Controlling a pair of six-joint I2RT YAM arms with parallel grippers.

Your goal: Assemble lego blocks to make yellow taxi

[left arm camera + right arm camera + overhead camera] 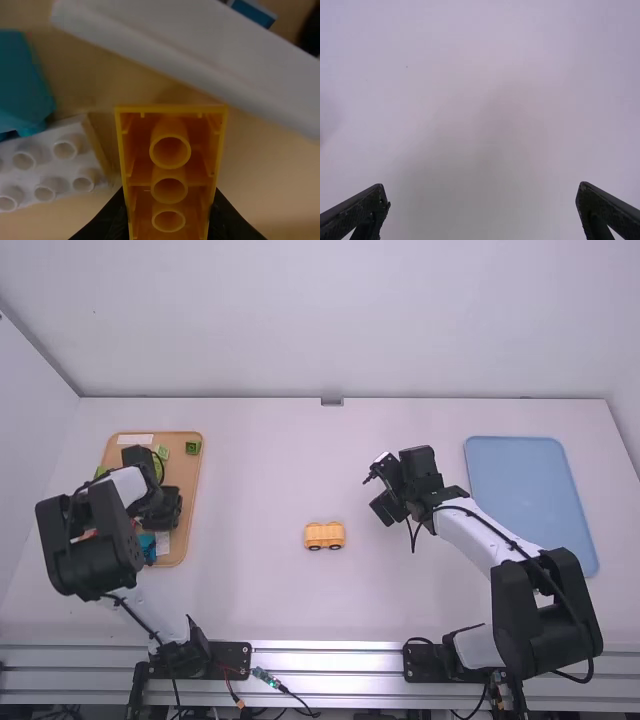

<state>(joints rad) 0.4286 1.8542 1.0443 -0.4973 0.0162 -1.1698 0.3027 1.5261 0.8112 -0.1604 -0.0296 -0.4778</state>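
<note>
Over the brown tray, the left gripper is clamped on a yellow block, one finger against each long side. This side grip probably serves to leave the block's ends accessible. The hollow underside faces the wrist camera, so the block likely requires turning before it can be pressed onto studs. A white block and a teal block lie beside it as apparent stock. The wheeled yellow base stands upright on the table between the arms, presumably placed there for access from either side. The left arm is bent at the elbow, wrist low over the tray. The right arm angles inward, its gripper above the table, fingers well apart.
</note>
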